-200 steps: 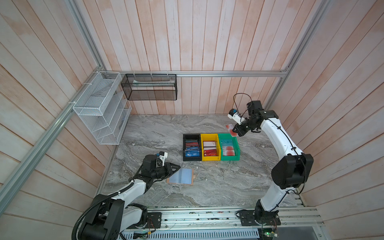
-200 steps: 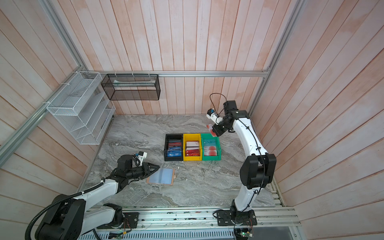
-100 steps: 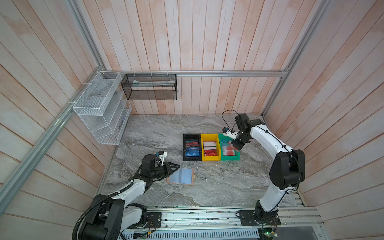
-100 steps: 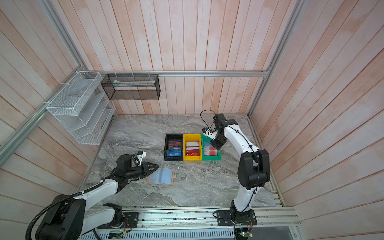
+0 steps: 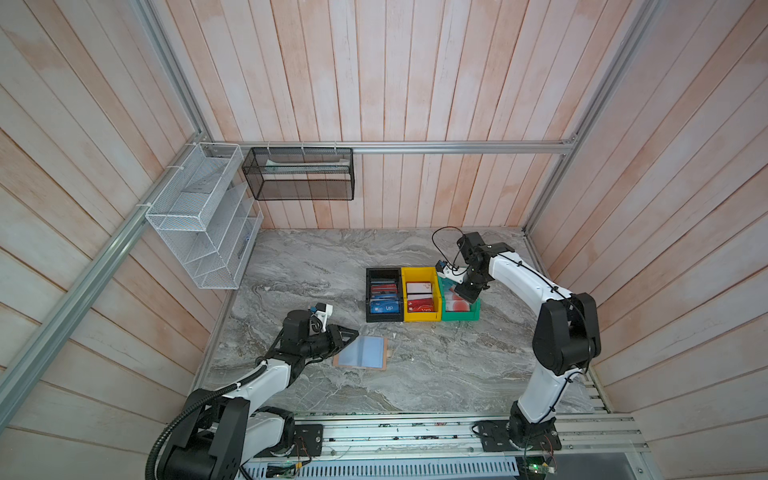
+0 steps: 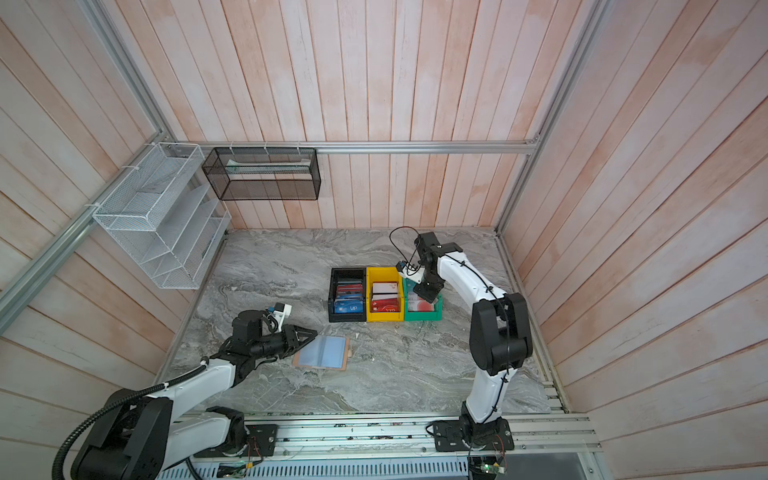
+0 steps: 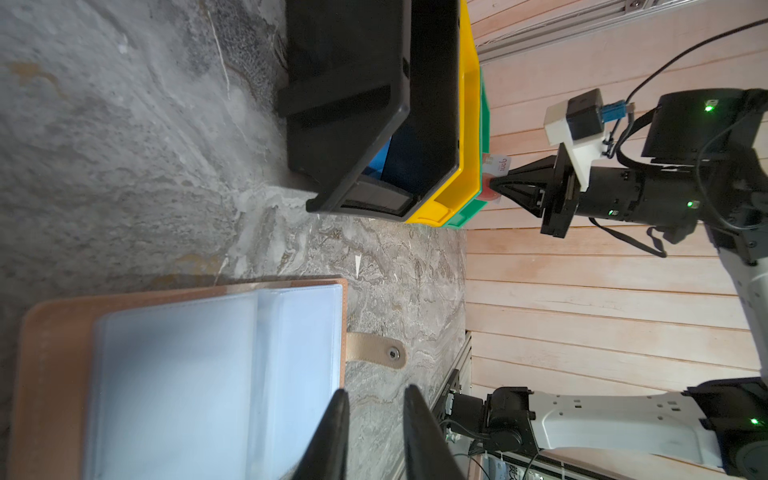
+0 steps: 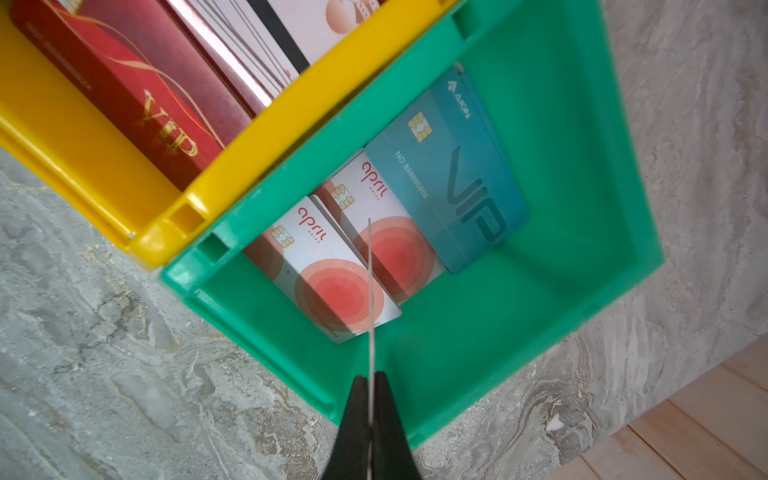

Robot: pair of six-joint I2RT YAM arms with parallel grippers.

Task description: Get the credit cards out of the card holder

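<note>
Card pinched; right arm arched over green bin

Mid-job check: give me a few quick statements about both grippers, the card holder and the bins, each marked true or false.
1. The right gripper is shut on a thin pale credit card over the green plastic bin. True.
2. The tan leather-look card holder lies closed and snapped. False: it lies open, tab unfastened.
3. The green bin is empty. False: it holds pale red-circle cards and a teal VIP card.
4. The left gripper holds nothing. True.
</note>
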